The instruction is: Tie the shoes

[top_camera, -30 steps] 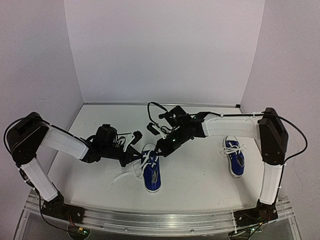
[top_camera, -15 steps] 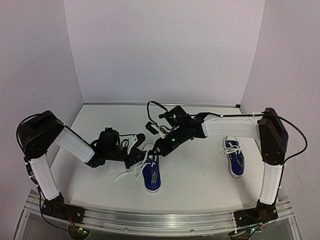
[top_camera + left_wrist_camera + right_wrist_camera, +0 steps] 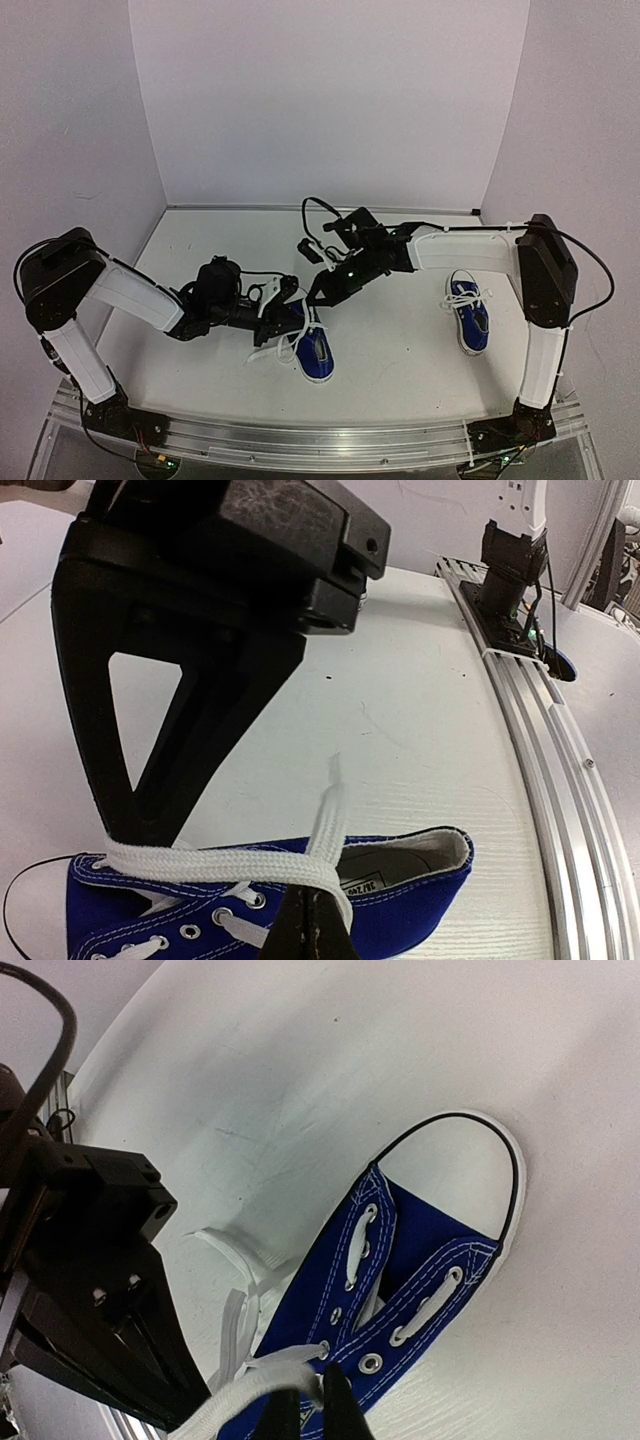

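One blue sneaker [image 3: 316, 353] with a white toe cap lies tilted at the table's middle front. It also shows in the left wrist view [image 3: 420, 885] and the right wrist view [image 3: 415, 1260]. Its white laces [image 3: 272, 345] trail off to its left. My left gripper [image 3: 293, 303] is shut on a flat lace strand [image 3: 215, 866] over the shoe's opening, fingertips together [image 3: 307, 920]. My right gripper [image 3: 319, 293] is just beside it, slightly open near the top eyelets. The second sneaker [image 3: 468, 316] stands at the right, untouched.
White walls close off the back and both sides. An aluminium rail [image 3: 320, 440] runs along the table's near edge and shows in the left wrist view [image 3: 545, 730]. The right arm's black cable [image 3: 310, 215] loops above its wrist.
The held sneaker has slid slightly to the right and turned at an angle. My left arm has reached further right. Both grippers stay together over the shoe.
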Controlling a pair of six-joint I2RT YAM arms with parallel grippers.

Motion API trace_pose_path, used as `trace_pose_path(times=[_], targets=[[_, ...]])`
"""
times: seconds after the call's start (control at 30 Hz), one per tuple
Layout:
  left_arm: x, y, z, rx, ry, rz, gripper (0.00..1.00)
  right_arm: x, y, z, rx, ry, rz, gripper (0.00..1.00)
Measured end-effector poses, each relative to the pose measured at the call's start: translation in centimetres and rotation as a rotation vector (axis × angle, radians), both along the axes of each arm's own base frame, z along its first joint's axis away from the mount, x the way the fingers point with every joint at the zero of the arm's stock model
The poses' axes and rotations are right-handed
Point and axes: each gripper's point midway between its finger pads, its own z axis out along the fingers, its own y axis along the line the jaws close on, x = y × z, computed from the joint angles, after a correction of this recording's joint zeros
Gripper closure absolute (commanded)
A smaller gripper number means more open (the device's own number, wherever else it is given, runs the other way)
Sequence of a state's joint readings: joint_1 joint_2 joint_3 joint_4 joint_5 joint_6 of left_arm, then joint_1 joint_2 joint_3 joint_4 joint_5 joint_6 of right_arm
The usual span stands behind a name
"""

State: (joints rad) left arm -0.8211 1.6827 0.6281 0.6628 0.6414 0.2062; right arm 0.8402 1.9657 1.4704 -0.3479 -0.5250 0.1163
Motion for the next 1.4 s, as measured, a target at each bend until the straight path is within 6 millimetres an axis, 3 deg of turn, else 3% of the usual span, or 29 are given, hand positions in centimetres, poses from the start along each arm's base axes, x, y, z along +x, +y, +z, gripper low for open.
trace_pose_path(times=[0.17,0.27,0.43,0.57,0.8,1.13,1.27,1.3,1.4], targets=[[-0.1,-0.2,-0.6,0.001,0.011,-0.01,1.0,0.1,0.0,0.1,0.015,0.024,-0.022,0.72],[0.0,-0.3,-1.6,0.013,0.032,-0.006,1.0,0.2,-1.0,-0.2,0.015,0.052,-0.05,0.66],[0.1,-0.3,-2.2,0.019,0.047,-0.002,1.0,0.2,-4.0,-0.2,0.023,0.112,-0.099,0.64],[0.2,-0.4,-2.0,0.009,0.038,-0.002,1.0,-0.7,-4.9,0.2,0.052,0.148,-0.076,0.63],[0.3,-0.5,-1.9,0.007,0.036,-0.002,1.0,-3.3,-4.3,-0.1,0.082,0.195,0.03,0.63],[0.3,-0.5,-1.9,0.006,0.035,-0.002,1.0,-5.5,-2.6,-1.4,0.07,0.198,0.135,0.62],[0.5,-0.7,-1.5,-0.002,0.027,-0.003,1.0,-5.4,-2.3,-1.8,0.064,0.187,0.148,0.65],[0.6,-0.8,-1.3,-0.005,0.024,-0.003,1.0,-5.3,-2.2,-2.0,0.062,0.185,0.15,0.69],[0.7,-0.9,-1.1,-0.009,0.019,0.001,0.99,-5.4,-2.1,-2.3,0.054,0.178,0.161,0.94]])
